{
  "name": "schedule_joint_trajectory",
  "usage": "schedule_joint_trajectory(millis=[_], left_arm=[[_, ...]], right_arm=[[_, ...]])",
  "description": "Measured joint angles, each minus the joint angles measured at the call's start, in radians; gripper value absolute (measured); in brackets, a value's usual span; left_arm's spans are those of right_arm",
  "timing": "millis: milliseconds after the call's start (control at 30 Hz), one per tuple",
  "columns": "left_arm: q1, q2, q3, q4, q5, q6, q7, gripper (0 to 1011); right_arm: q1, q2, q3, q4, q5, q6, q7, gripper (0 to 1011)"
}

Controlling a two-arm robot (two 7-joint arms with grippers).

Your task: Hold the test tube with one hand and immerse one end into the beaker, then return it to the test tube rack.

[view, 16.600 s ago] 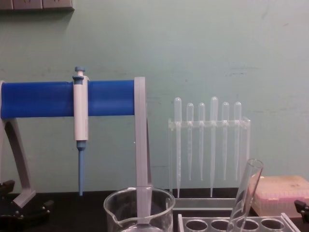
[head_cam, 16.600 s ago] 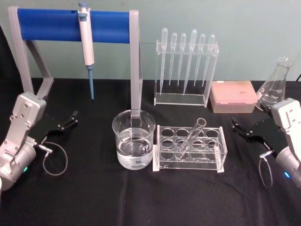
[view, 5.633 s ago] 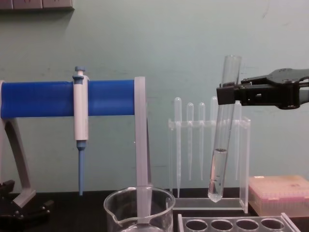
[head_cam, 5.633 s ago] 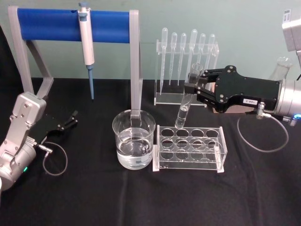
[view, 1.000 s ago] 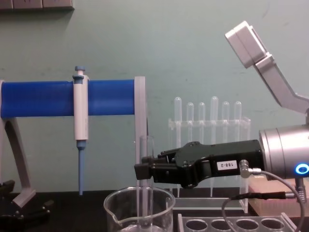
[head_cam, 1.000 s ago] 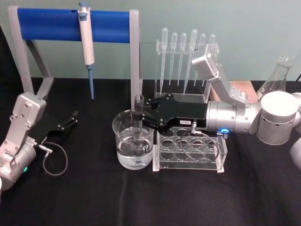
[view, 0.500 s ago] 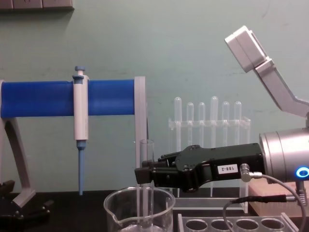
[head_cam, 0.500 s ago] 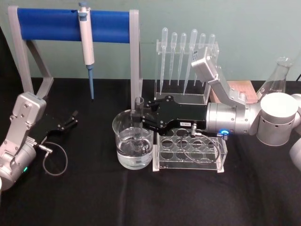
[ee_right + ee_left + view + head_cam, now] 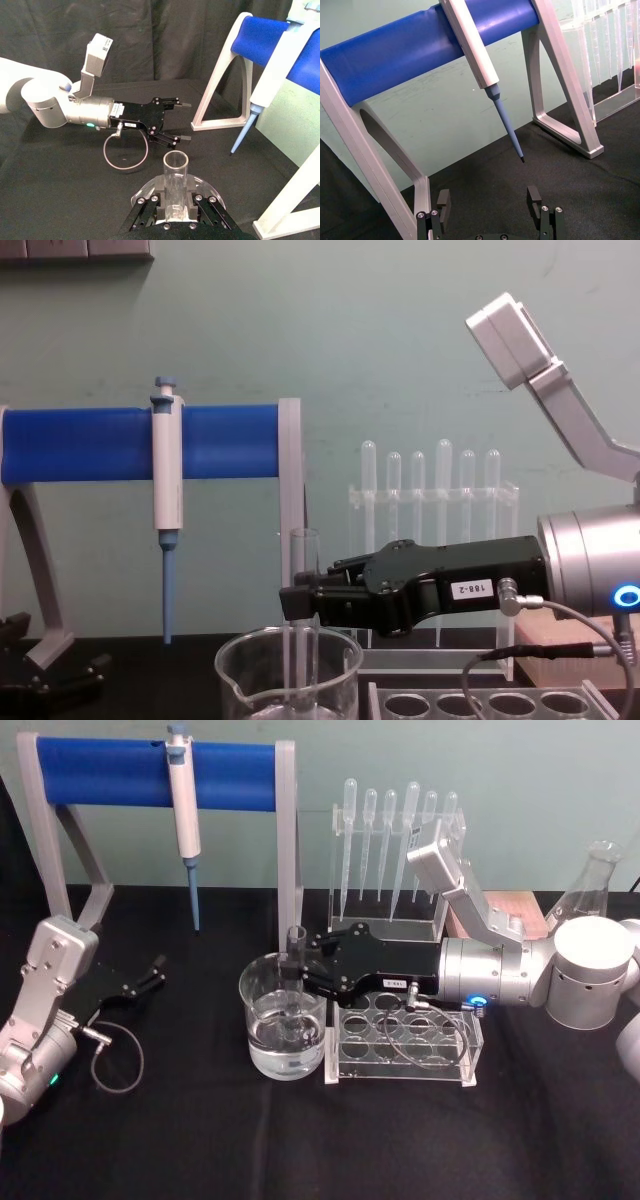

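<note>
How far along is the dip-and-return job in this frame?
Done: the test tube is clamped upright in the right tool, out of the test tube rack. In hand: its lower end is inside the beaker, apparently in the water. Left: lifting it and returning it to the rack. The left tool rests open, far left.

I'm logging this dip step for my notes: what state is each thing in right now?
test tube: upright, gripped, lower end down inside the beaker
beaker: upright, partly filled with clear liquid
right tool: shut on the test tube, above the beaker
left tool: open, idle on the robot's left
test tube rack: visible holes without tubes
</note>
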Motion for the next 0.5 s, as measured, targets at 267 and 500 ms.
schedule_joint_trajectory(millis=[267,500], left_arm=[[0.000,0.000,0.000,0.000,0.000,0.000,0.000,1000],[0.000,0.000,0.000,0.000,0.000,0.000,0.000,1000]], right_arm=[[0.000,0.000,0.000,-0.001,0.000,0.000,0.000,238],[0.000,0.000,0.000,-0.001,0.001,0.001,-0.001,238]])
